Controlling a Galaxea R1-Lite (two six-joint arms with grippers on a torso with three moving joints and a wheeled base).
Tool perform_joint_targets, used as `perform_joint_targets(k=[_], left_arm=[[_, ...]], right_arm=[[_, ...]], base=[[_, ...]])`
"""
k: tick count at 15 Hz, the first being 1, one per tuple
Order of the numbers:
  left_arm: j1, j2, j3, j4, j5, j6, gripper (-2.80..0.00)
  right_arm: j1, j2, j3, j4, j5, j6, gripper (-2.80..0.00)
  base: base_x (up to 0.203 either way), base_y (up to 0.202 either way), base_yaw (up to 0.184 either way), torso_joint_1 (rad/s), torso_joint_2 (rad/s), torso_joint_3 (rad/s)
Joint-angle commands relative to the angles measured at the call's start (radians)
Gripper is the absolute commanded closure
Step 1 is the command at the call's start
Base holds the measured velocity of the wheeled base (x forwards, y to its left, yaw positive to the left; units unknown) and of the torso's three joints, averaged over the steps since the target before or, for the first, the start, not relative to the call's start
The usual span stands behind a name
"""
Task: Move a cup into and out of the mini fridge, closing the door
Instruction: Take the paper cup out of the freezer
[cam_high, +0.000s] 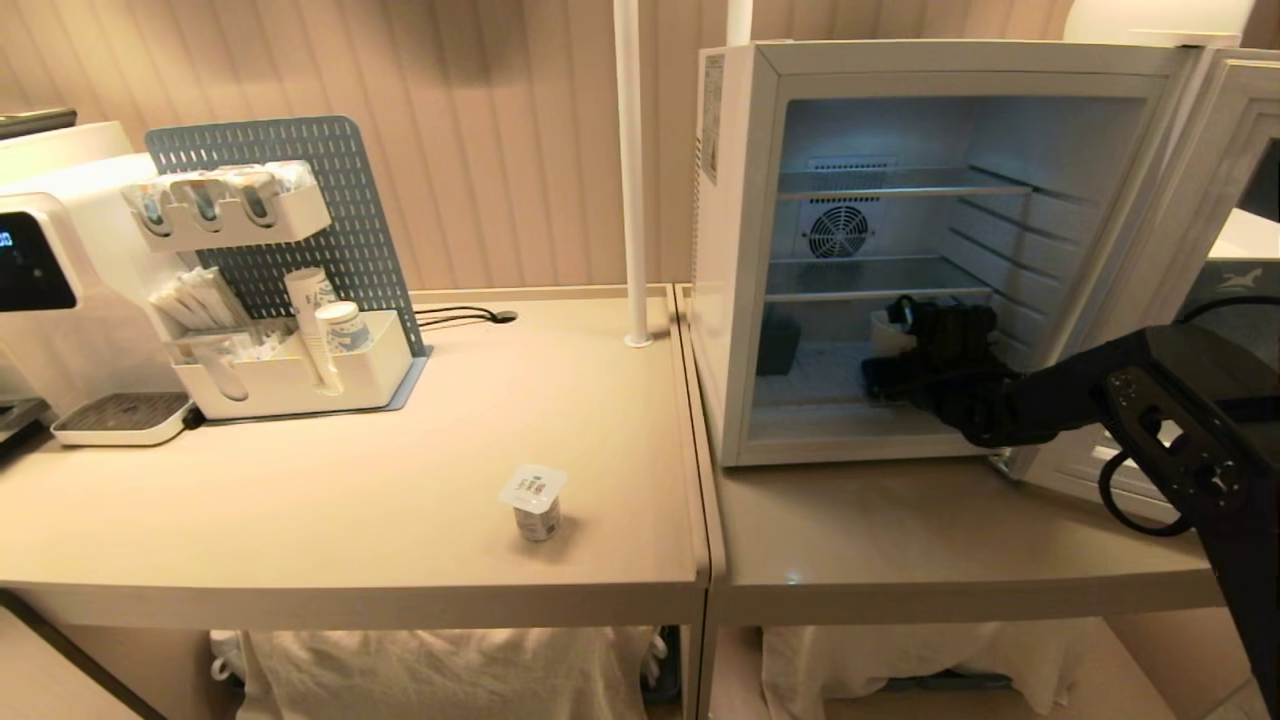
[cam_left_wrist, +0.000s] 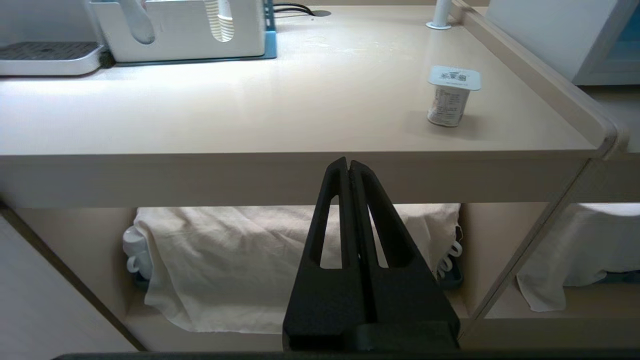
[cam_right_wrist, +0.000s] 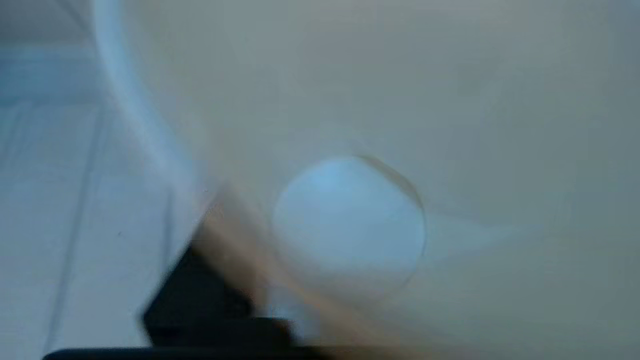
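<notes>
One arm's doing the work: your right tool (cam_high: 893, 345) is deep in the mini fridge (cam_high: 735, 250) at the cup (cam_high: 885, 330) on its floor; can't tell if it's clamped. Left tool (cam_left_wrist: 348, 167) is together, parked in front of the bench (cam_left_wrist: 300, 120). Go slow under the shelf, door (cam_high: 1190, 200) stays wide.

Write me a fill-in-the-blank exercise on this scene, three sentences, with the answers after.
1. The pale grey-framed door of the white boxy mini fridge stands ____.
2. The black right hand reaches into the fridge's ____ compartment, beside the small white paper cup.
3. The small plastic pot with the square foil lid stands on the beige ____, outside the fridge.

Missing words: open; bottom; table
</notes>
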Motion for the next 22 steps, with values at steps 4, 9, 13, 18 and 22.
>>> perform_joint_targets(k=[4,9,13,18,22], left_arm=[[-0.002,0.001,0.0,-0.001,0.0,-0.001,0.0],[-0.001,0.0,0.0,-0.001,0.0,-0.001,0.0],[-0.001,0.001,0.0,-0.001,0.0,-0.001,0.0],[-0.001,0.0,0.0,-0.001,0.0,-0.001,0.0],[-0.001,0.001,0.0,-0.001,0.0,0.001,0.0]], right_arm=[[0.0,-0.063,0.12,-0.016,0.008,0.011,0.0],[0.003,-0.242,0.377,-0.074,0.016,0.014,0.0],[0.009,-0.426,0.686,-0.227,0.037,0.013,0.0],[0.028,-0.732,1.061,-0.375,0.071,0.016,0.0],[0.054,-1.043,1.249,-0.377,0.085,0.041,0.0]], base=[[0.0,0.0,0.0,0.0,0.0,0.0],[0.0,0.0,0.0,0.0,0.0,0.0],[0.0,0.0,0.0,0.0,0.0,0.0],[0.0,0.0,0.0,0.0,0.0,0.0],[0.0,0.0,0.0,0.0,0.0,0.0]])
